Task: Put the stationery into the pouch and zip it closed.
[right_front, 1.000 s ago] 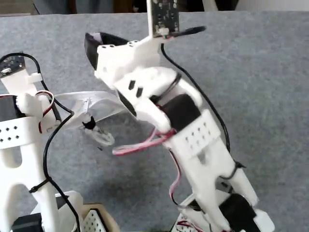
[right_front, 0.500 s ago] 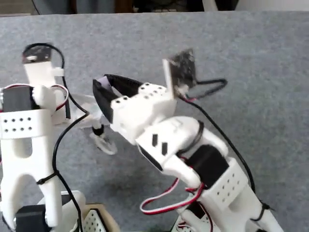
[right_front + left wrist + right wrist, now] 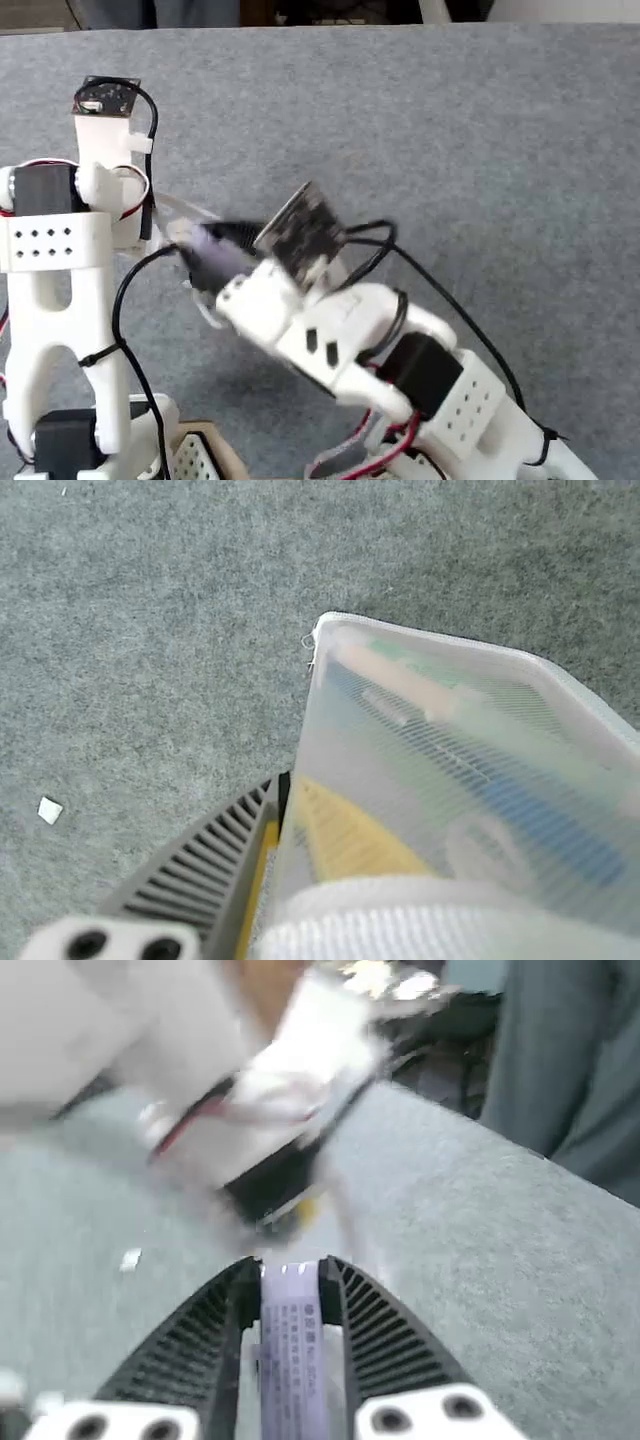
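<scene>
Left hand (image 3: 283,815) on translucent ribbed pouch (image 3: 430,740)

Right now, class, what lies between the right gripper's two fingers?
A purple stationery piece, clamped between the right gripper's fingers, in the right wrist view.

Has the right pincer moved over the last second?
Yes. The right pincer, shut on a purple item, has moved closer to the left gripper.
</scene>
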Controlling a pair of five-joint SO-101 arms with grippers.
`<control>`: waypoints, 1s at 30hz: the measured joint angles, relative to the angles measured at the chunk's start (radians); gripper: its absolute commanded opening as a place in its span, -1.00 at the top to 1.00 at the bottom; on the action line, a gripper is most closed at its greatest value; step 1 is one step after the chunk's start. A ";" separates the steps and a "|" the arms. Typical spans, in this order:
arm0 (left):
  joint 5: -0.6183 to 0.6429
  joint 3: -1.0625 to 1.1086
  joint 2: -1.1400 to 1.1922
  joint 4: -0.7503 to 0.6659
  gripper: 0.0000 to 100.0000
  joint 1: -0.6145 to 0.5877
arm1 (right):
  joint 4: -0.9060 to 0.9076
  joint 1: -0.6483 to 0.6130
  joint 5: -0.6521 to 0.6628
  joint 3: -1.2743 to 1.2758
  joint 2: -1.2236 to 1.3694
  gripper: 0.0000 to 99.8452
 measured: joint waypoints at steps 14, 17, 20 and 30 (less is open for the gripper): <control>0.002 -0.002 0.003 0.000 0.94 0.000 | -0.318 -0.038 0.089 -0.006 0.012 0.98; 0.002 -0.005 0.003 0.000 0.94 0.017 | -0.440 -0.006 0.091 0.054 0.012 0.98; 0.002 0.003 0.005 0.000 0.94 0.038 | -0.580 0.026 0.092 0.143 0.012 0.98; 0.002 0.029 0.002 -0.020 0.94 0.041 | -0.809 0.037 0.091 0.356 -0.031 0.98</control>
